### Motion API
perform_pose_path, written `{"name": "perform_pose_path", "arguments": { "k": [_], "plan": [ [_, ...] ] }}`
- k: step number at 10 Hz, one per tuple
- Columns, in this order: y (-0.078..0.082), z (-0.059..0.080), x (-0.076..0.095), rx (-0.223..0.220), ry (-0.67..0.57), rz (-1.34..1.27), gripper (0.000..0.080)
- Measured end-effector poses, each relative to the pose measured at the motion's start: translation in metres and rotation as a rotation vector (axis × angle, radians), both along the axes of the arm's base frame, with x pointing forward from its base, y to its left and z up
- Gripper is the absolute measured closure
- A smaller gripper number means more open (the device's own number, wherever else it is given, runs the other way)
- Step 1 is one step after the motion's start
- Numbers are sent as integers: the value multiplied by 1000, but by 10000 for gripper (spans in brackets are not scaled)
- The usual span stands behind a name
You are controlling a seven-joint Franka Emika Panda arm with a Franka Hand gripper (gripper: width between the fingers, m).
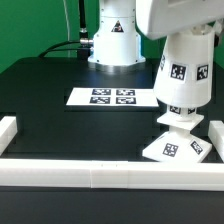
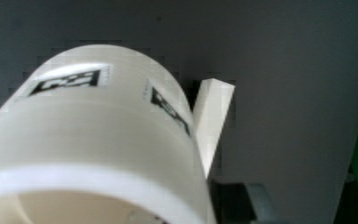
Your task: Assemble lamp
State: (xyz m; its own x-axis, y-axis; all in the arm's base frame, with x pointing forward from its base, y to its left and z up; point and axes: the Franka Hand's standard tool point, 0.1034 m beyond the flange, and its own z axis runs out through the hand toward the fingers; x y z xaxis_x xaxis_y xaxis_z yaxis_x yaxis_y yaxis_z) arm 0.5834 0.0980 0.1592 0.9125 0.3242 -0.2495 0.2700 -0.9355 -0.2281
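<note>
Near the exterior view's right edge, the tapered white plastic lamp shade [image 1: 184,68] with square tags hangs under the arm, over the flat white square lamp base [image 1: 176,146] by the long white rail [image 1: 110,173]; the marker board [image 1: 112,97] lies apart. Gripper hidden, so I cannot tell its state, probably clamping the shade. Risk: off-centre descent tips or shoves the base. Wrist view: shade [image 2: 91,140] fills frame, white rail [image 2: 213,110] peeks out, alignment unreadable.

White tapered lamp shade [image 1: 183,72], tagged black-and-white, stands upright at the right of the exterior frame, directly above the tagged square base [image 1: 173,146] at lower right, near the white rail.
</note>
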Motion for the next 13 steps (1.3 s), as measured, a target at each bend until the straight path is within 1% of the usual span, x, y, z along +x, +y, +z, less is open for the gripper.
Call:
{"name": "perform_pose_path", "arguments": {
  "k": [1,5,8,9,10,11,12,13],
  "plan": [
    [0,-4,-1,-1,2,-1,755],
    [-2,-12,-7,-3,8,-2,755],
    [-3,-12,-12,-5,11,0,755],
    [-5,-10,-14,-9,13,3,643],
    [-8,-9,-19,-18,15,11,506],
    [-13,-8,-24,-24,16,30,506],
    [-17,-5,-26,-22,15,38,296],
    [-19,-1,-25,-22,11,37,169]
  ]
}}
